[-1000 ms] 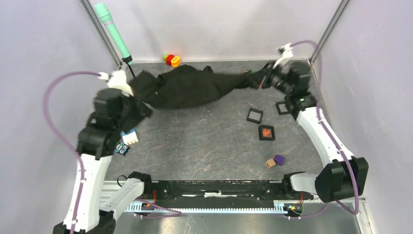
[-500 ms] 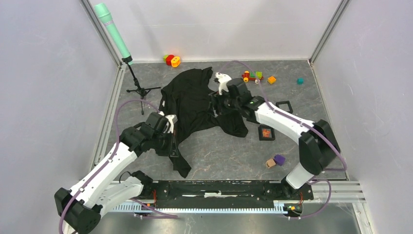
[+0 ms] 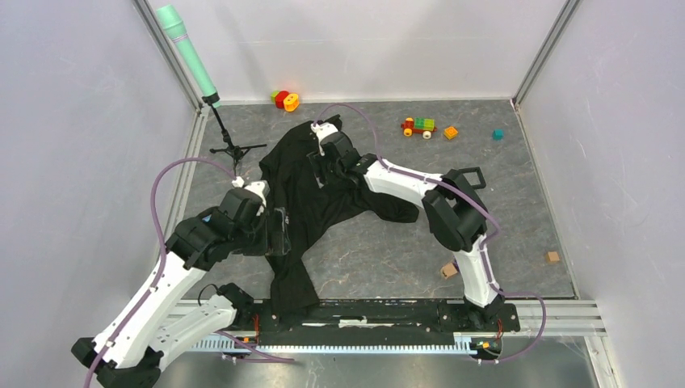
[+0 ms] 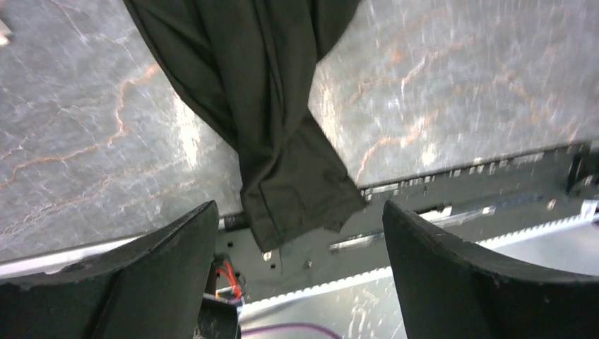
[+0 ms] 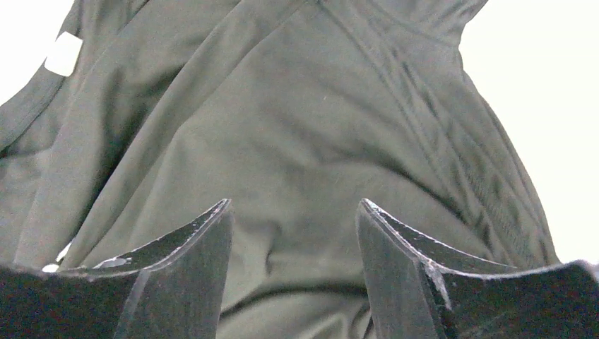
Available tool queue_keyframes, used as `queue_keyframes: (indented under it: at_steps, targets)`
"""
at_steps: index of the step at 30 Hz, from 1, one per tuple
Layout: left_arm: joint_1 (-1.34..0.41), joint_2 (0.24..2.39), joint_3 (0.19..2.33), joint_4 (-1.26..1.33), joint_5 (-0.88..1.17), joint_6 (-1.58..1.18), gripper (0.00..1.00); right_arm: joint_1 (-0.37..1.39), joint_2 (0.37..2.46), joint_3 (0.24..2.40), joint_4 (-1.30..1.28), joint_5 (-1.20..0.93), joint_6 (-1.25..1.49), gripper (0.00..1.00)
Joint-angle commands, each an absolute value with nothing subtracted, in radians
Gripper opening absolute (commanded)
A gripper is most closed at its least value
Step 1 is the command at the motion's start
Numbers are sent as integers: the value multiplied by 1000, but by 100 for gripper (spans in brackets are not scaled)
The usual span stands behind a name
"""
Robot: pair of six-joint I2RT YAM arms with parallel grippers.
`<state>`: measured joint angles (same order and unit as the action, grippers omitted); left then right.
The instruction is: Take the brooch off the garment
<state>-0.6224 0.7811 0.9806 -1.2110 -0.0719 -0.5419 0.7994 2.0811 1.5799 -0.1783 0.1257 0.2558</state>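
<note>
Brooch indiscernible anywhere on crumpled black garment [image 3: 292, 182]

Soft matt cloth, sheeny stone-look table, dull plastic fingers.

Under my right pincer [image 5: 295, 205] the garment [image 5: 297, 127] is matt black cloth, soft and creased, with stitched seams. Up and to the left of that pincer sits a small, smooth white tag [image 5: 63, 54]. My fingers [image 5: 176, 275] are matt black plastic, finely grained, with pale scuffs along the edges. Beneath my left pincer [image 4: 300, 212] the table [image 4: 452, 78] looks like grey marbled stone, smooth, with a bright sheen. The rail [image 4: 459, 171] just below that pincer is black and scuffed.
</note>
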Motion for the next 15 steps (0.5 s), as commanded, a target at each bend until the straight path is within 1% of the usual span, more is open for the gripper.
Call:
queue_keyframes:
  at_steps: [1, 3, 6, 8, 11, 12, 13, 14, 15]
  targets:
    - [-510, 818, 982, -1026, -121, -522, 91, 817, 2182, 1718, -125, 248, 249, 67]
    - [-460, 827, 953, -929, -128, -526, 89, 823, 2240, 1771, -123, 255, 244, 66]
    - [-384, 833, 874, -757, -91, -557, 89, 825, 2294, 1818, -107, 264, 242, 65]
    - [-341, 851, 822, -656, -74, -590, 84, 826, 2324, 1835, -93, 258, 239, 63]
    - [-297, 896, 763, -542, -81, -642, 81, 825, 2359, 1860, -91, 236, 242, 61]
    - [-285, 914, 744, -508, -88, -658, 80, 825, 2368, 1863, -89, 228, 248, 59]
    - [-271, 928, 731, -481, -91, -674, 78, 825, 2371, 1864, -87, 219, 250, 54]
    - [-258, 943, 717, -451, -93, -687, 77, 826, 2368, 1863, -88, 215, 252, 42]
    - [-247, 954, 703, -427, -102, -700, 75, 826, 2354, 1855, -87, 212, 252, 33]
